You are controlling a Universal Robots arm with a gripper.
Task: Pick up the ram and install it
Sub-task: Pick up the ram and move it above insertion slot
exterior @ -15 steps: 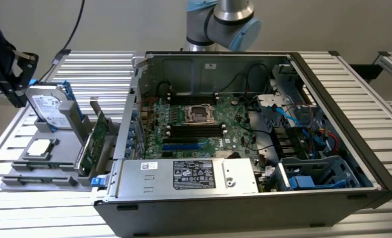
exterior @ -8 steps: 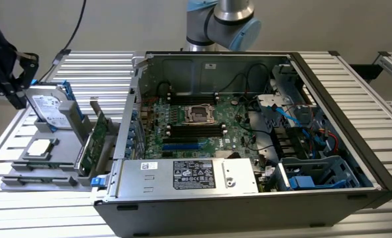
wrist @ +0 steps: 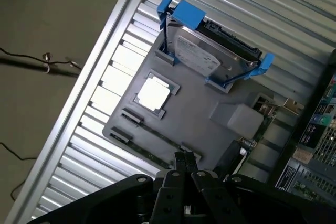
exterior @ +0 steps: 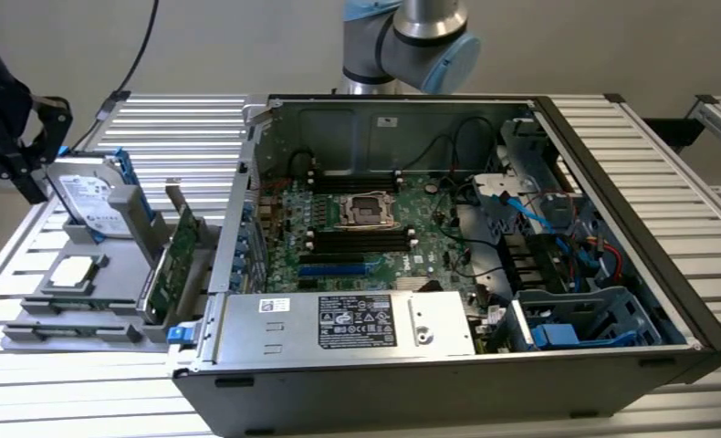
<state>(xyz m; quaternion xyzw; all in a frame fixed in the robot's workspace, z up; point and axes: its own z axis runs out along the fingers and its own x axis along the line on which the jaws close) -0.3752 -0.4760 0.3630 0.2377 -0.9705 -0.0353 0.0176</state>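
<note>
- Wrist view: your jaws (wrist: 185,166) are pressed fully together with nothing between them, hanging over the grey parts tray (wrist: 210,103).
- The ram (wrist: 157,136) reads as the thin dark stick lying in a groove of that tray. It is on the side of the processor chip (wrist: 154,92) away from the hard drive (wrist: 199,56) in its blue caddy. It is slim, so treat that placement as a best reading.
- Jaws sit near one end of that groove, above the stick, no contact.
- Exterior view: the tray rests on the slatted table (exterior: 190,128), just beside the open computer case (exterior: 433,392), at the exterior view's left. A green expansion card (exterior: 166,265) stands on edge at the tray's case side.
- On the motherboard (exterior: 422,219), the black memory slots (exterior: 358,239) look bare.
- Progress, as you'd judge it: nothing done yet; pick-up and seating are both outstanding.
</note>
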